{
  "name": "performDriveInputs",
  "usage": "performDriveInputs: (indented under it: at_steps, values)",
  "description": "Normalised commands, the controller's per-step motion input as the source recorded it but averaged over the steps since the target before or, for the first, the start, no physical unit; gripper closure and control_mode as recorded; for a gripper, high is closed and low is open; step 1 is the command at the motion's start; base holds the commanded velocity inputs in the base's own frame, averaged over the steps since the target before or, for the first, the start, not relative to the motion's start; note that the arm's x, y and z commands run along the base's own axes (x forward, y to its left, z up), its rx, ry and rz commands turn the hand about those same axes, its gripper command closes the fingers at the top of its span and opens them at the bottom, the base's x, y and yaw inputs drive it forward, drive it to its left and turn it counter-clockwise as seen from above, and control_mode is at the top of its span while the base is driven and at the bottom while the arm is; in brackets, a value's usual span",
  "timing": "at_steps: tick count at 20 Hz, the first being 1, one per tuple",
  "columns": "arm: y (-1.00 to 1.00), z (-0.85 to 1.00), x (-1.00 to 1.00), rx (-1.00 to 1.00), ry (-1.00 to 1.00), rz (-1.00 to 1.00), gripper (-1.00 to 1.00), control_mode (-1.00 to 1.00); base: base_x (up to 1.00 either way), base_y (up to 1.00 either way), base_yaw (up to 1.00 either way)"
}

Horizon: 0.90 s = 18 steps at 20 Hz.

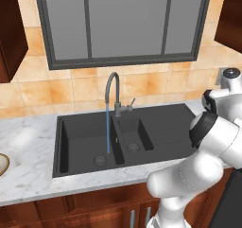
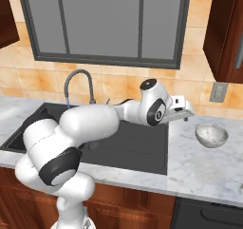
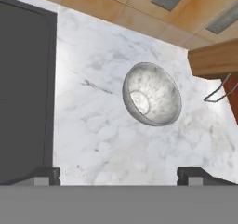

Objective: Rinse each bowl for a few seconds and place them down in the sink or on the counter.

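Gripper jaws spread wide, holding nothing; the speckled bowl sits ahead between them on bare counter, sink edge beside 1 fingertip.

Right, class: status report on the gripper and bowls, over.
Gripper open above counter. Speckled bowl upright, untouched. Tap running. Nothing in the way.

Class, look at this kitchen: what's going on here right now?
The robot's arm reaches right over the counter, its open tool empty, above the grey speckled bowl beside the sink. The tap is running into the big basin. A tan-rimmed bowl sits on the counter left of the sink.
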Motion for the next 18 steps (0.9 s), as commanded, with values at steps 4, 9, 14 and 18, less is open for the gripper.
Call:
performDriveInputs:
  at_steps: [4, 9, 14, 18]
  values:
    - [-0.13, -0.26, 0.14, -0.01, 0.00, 0.09, -1.00, -1.00, 0.00, 0.00, 0.00]
    - [-0.18, -0.20, 0.19, -0.01, 0.00, 0.06, -1.00, -1.00, 0.00, 0.00, 0.00]
    - [-0.23, -0.11, 0.20, 0.00, 0.00, 0.05, -1.00, -1.00, 0.00, 0.00, 0.00]
    - [-0.34, -0.01, 0.09, 0.00, 0.00, 0.04, -1.00, -1.00, 0.00, 0.00, 0.00]
